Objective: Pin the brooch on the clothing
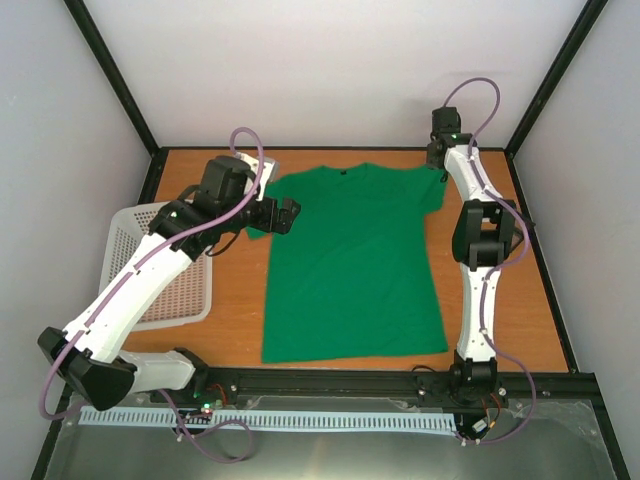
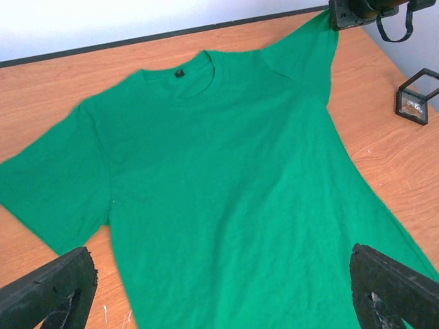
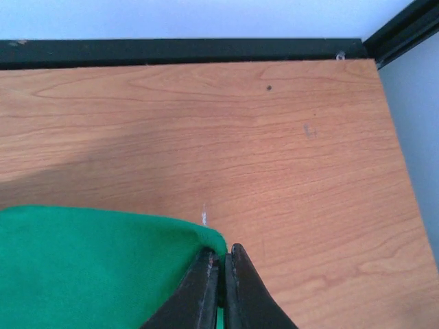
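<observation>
The clothing, a bright green T-shirt (image 1: 350, 265), lies flat on the wooden table with its dark neckline at the far side; it fills the left wrist view (image 2: 219, 178). My right gripper (image 1: 437, 158) is shut on the tip of the shirt's right sleeve (image 3: 103, 260), its fingers pressed together at the hem (image 3: 225, 252). My left gripper (image 1: 288, 213) hovers open over the left sleeve and chest (image 2: 221, 260), holding nothing. The brooch cannot be made out for certain; something pale and shiny sits inside a small black frame-like box (image 2: 415, 103).
A white mesh basket (image 1: 118, 240) stands at the table's left, partly under my left arm. The black box sits on bare wood right of the shirt's right sleeve. A black frame rail (image 3: 178, 49) and white walls border the far edge.
</observation>
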Tool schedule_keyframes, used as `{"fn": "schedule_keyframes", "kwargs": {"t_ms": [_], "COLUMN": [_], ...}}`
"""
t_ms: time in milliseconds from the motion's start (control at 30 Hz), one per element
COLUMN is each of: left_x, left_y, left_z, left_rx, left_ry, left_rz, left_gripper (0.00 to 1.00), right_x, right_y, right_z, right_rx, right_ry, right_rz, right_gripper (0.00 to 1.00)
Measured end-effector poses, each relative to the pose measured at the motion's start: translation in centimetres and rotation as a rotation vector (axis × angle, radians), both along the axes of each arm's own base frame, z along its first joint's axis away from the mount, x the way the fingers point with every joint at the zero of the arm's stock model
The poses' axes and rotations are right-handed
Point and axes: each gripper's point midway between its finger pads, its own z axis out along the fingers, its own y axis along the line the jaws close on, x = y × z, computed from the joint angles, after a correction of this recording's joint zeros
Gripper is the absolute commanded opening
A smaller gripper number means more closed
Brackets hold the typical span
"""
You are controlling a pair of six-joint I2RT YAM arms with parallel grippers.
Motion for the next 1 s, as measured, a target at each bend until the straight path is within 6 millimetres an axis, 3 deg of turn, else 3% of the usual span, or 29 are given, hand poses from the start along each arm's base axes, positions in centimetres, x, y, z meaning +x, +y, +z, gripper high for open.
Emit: {"fn": "schedule_keyframes", "kwargs": {"t_ms": [100, 267, 500, 633, 767, 900, 1000], "left_x": [0.3, 1.1, 1.3, 1.4, 1.6, 3.2, 5.4], "left_y": [0.1, 0.0, 0.1, 0.1, 0.0, -0.4, -0.7], "left_z": [-0.5, -1.3, -1.5, -1.2, -1.0, -2.0, -3.4], "left_rx": [0.016, 0.036, 0.033, 0.019, 0.003, -0.023, -0.068], "left_ry": [0.019, 0.041, 0.057, 0.058, 0.06, 0.084, 0.12], "left_rz": [0.007, 0.021, 0.04, 0.05, 0.065, 0.09, 0.116], "left_gripper": [1.0, 1.0, 1.0, 1.0, 1.0, 1.0, 1.0], "right_x": [1.0, 0.8, 2.1, 2.5, 0.2, -6.7, -11.3], "right_y": [-1.2, -2.7, -4.1, -4.3, -1.4, 4.3, 8.9], "right_z": [-2.7, -5.6, -4.6, -4.2, -5.8, -7.6, -6.5], "right_rx": [0.001, -0.009, -0.036, -0.01, 0.193, 0.439, 0.573], "right_ry": [0.031, 0.092, 0.055, 0.052, 0.128, 0.285, 0.338], "right_rz": [-0.021, -0.047, -0.066, -0.068, -0.028, 0.048, 0.123], "right_gripper": [0.08, 0.11, 0.18, 0.28, 0.41, 0.46, 0.49]}}
